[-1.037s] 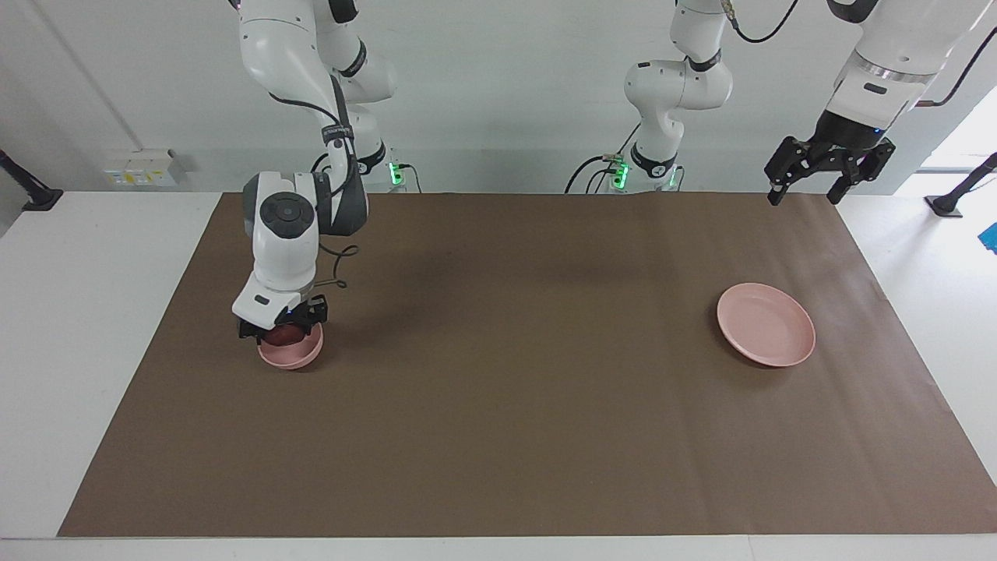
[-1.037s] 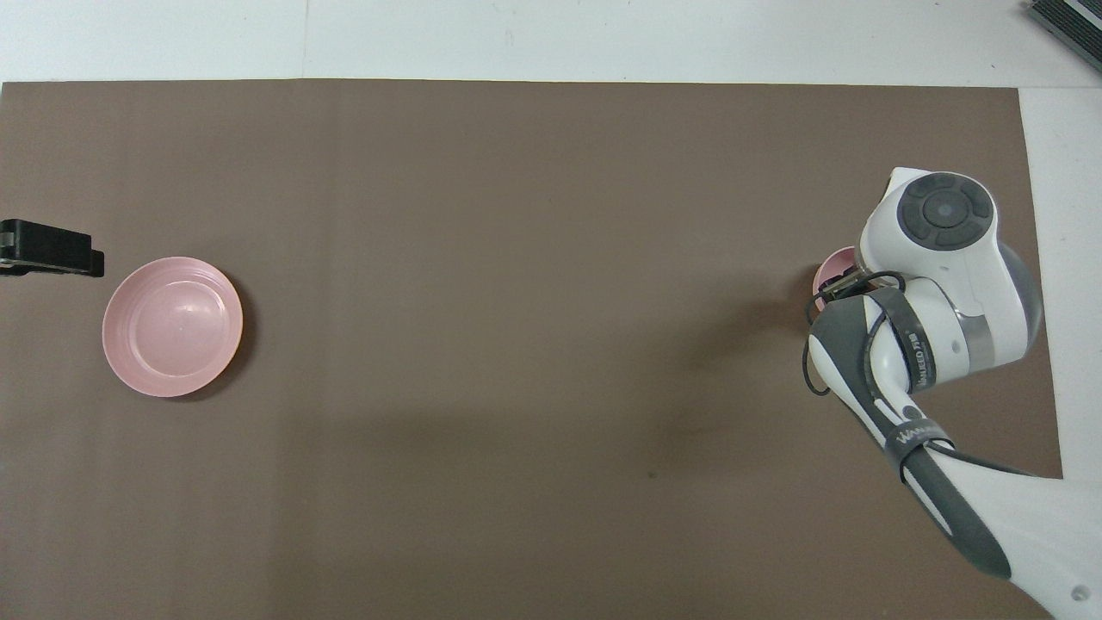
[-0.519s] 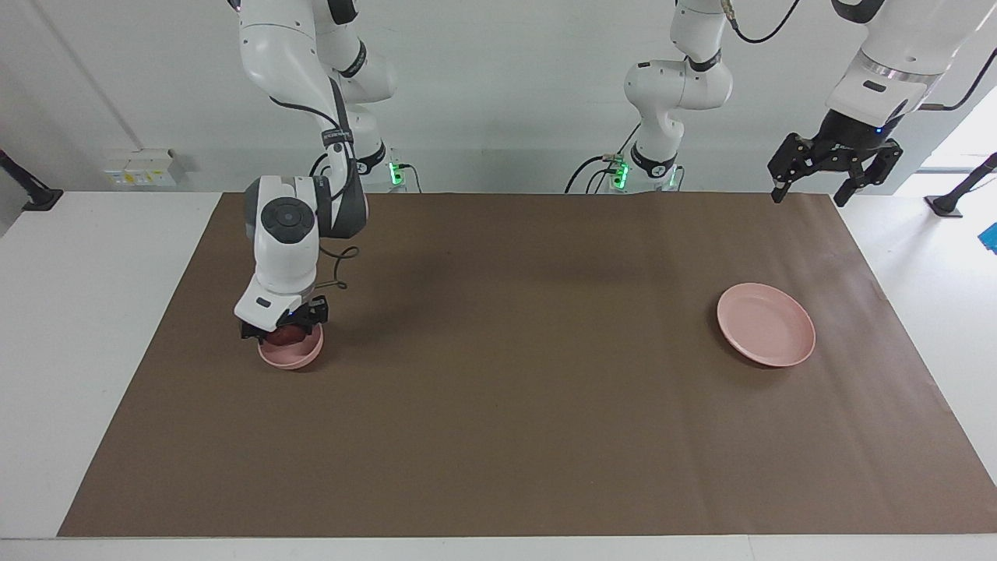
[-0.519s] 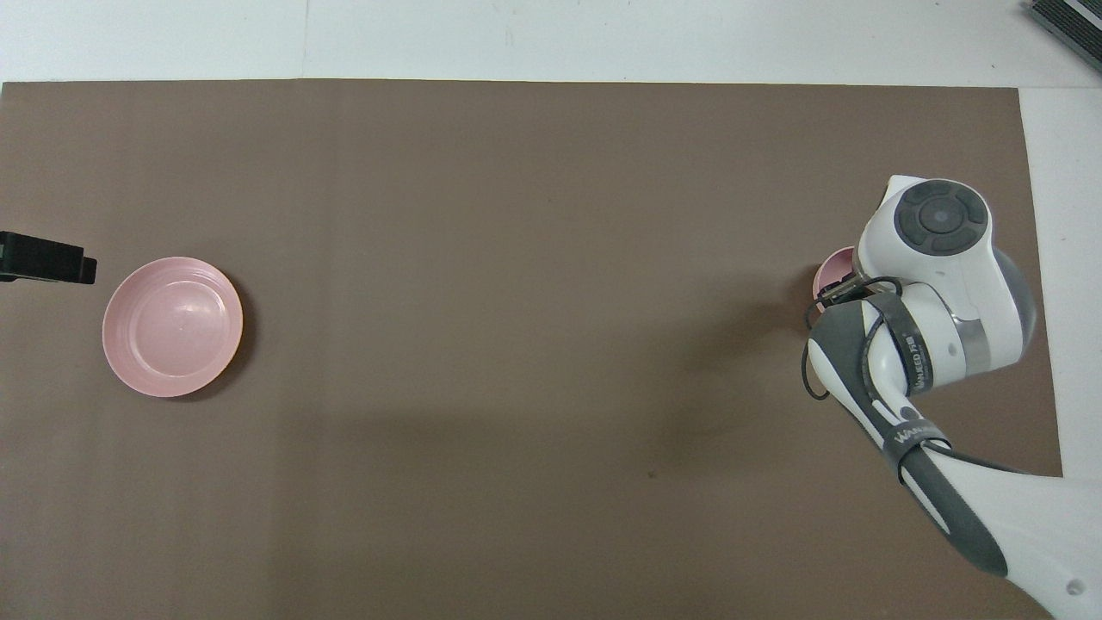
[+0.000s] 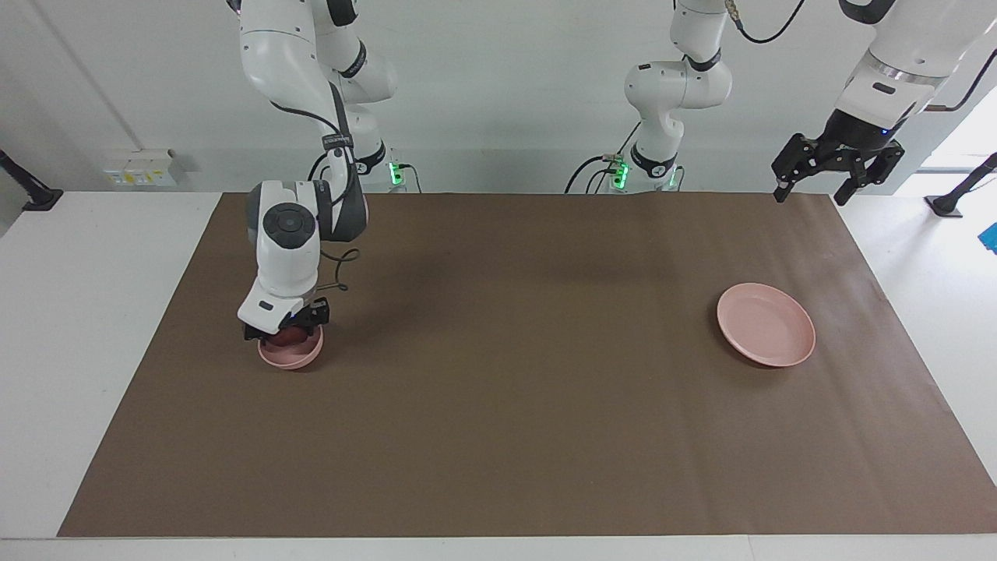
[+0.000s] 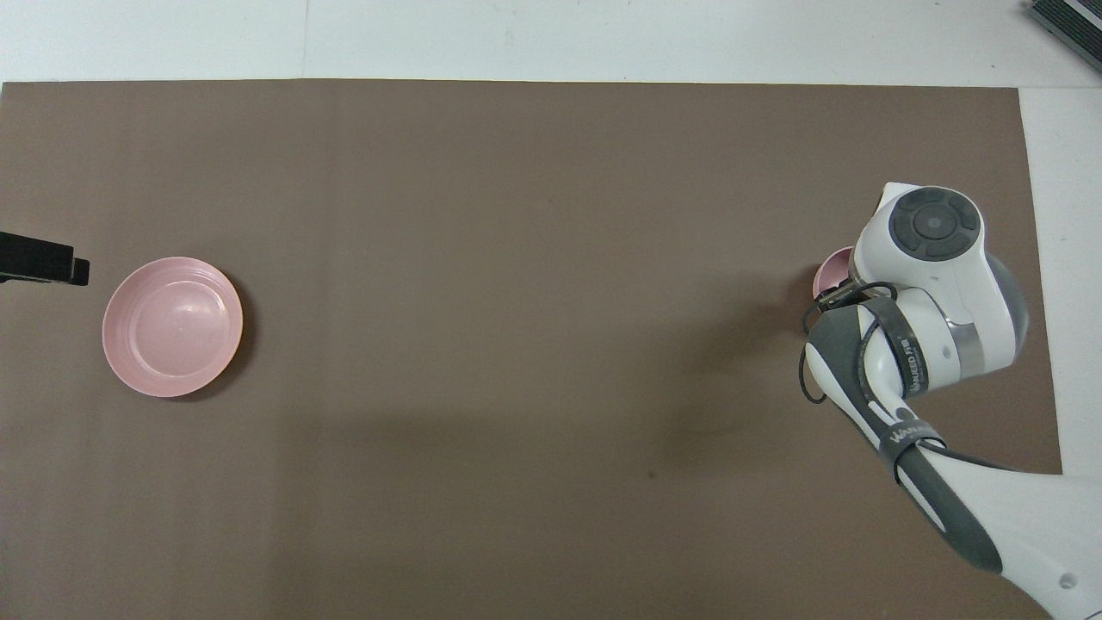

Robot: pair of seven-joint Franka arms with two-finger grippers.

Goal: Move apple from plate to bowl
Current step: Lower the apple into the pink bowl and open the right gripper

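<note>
The apple [image 5: 290, 336] shows only as a small, dark red curve sitting low in the bowl [image 5: 290, 355], with the right gripper [image 5: 285, 327] down over it and clamped on it. The bowl is small, deep and pale pink, smooth like plastic, and it stands toward the right arm's end of the table; from overhead only a sliver of its rim [image 6: 832, 269] peeks out past the white wrist. The plate [image 5: 766, 324] — wide, flat, the same soft pink with a shallow raised rim — lies well apart at the left arm's end, with nothing on it. Between the two stretches a long run of bare brown paper mat [image 5: 514, 366], matte and faintly creased, with white tabletop [image 5: 93, 327] showing around its edges. The left gripper [image 5: 808, 191] hangs high over the mat's corner nearest its own base, its black fingers spread apart with nothing between them — that arm waits.
</note>
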